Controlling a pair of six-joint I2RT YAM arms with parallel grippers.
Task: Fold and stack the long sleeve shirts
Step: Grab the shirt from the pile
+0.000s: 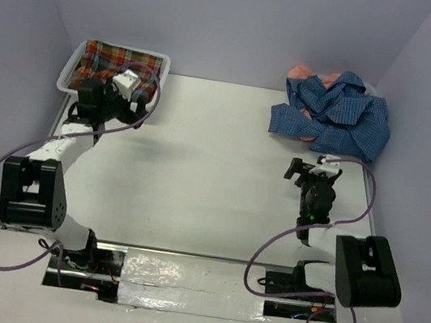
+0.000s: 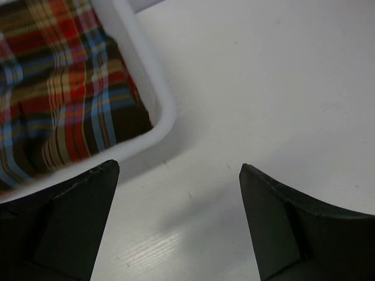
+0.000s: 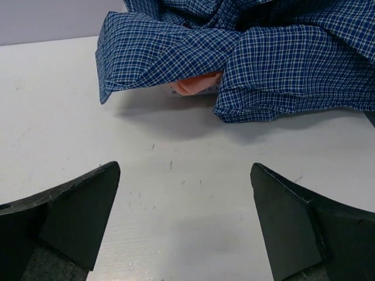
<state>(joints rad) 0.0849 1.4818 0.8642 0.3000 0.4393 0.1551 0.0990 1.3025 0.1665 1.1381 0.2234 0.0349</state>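
Since neither arm carries cloth, you appear to be at the pick-up step for the next shirt. Nearest you, the right gripper (image 3: 184,170) stands with jaws spread wide and empty, low over the table (image 3: 58,88). Just ahead, at its 12 o'clock, lies a turned-over edge of the blue shirt (image 3: 281,58), with a bit of the salmon shirt (image 3: 199,84) peeping from under it. In the overhead view that crumpled heap sits at the table's 1 o'clock. The left gripper (image 2: 179,167), likewise wide and holding nothing, hovers off the corner of the tray (image 2: 161,111) at the table's 11 o'clock. The plaid shirt (image 2: 53,99) lies inside the tray, at the gripper's 10 o'clock. Your next move, I judge, is to reach forward with the right arm and pinch one blue edge only, leaving the salmon layer. Then drag it toward the middle of the table for spreading.
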